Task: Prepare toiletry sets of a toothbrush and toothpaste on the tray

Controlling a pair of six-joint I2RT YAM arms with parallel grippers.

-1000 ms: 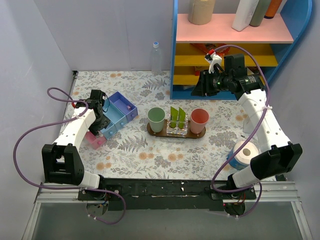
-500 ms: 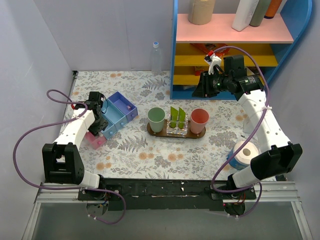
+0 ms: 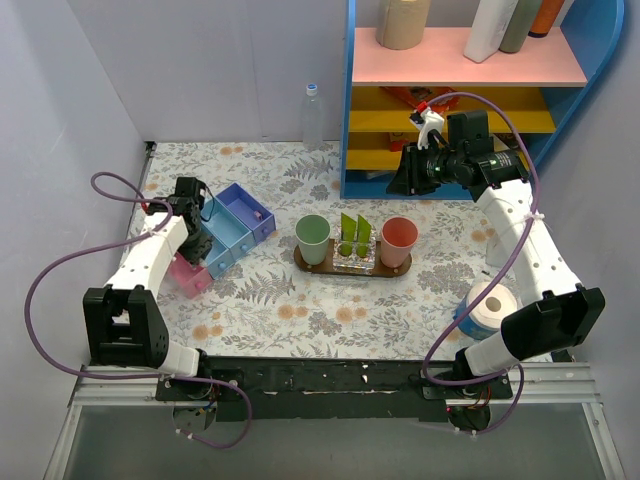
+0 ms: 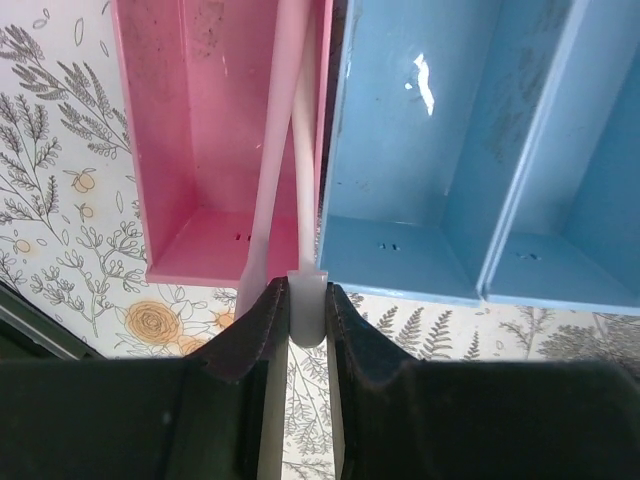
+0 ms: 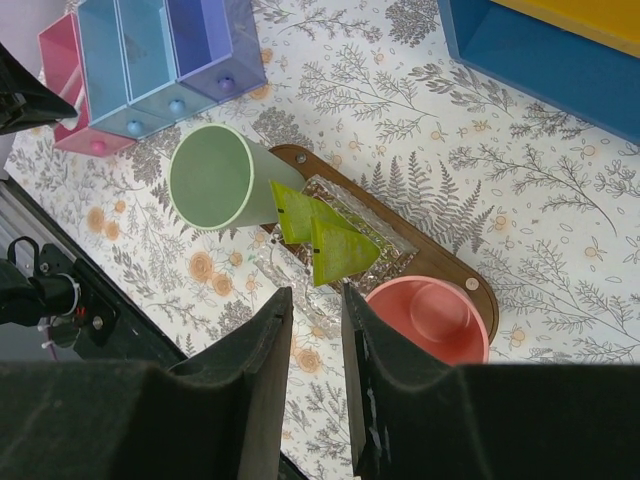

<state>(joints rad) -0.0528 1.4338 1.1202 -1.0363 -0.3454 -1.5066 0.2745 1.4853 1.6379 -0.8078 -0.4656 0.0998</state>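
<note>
The dark-brown oval tray (image 3: 403,268) lies mid-table and shows in the right wrist view (image 5: 466,283). On it stand a clear square holder (image 3: 352,264) with two lime-green pointed pieces (image 3: 354,232) (image 5: 335,245). A green cup (image 3: 312,238) and a pink cup (image 3: 399,240) flank the holder. My left gripper (image 3: 196,250) (image 4: 307,300) is shut on a pale slim toothbrush (image 4: 305,200). The toothbrush reaches into the pink compartment (image 4: 215,130) of the organiser (image 3: 238,222). A second pale stalk lies beside it. My right gripper (image 3: 398,172) (image 5: 314,300) hangs high above the tray, jaws slightly apart and empty.
A blue shelf unit (image 3: 460,110) with bottles stands at the back right. A clear bottle (image 3: 313,115) stands at the back wall. A paper roll (image 3: 492,308) sits by the right arm. Blue compartments (image 4: 450,150) adjoin the pink one.
My left gripper has closed on the toothbrush. The right arm has not moved.
</note>
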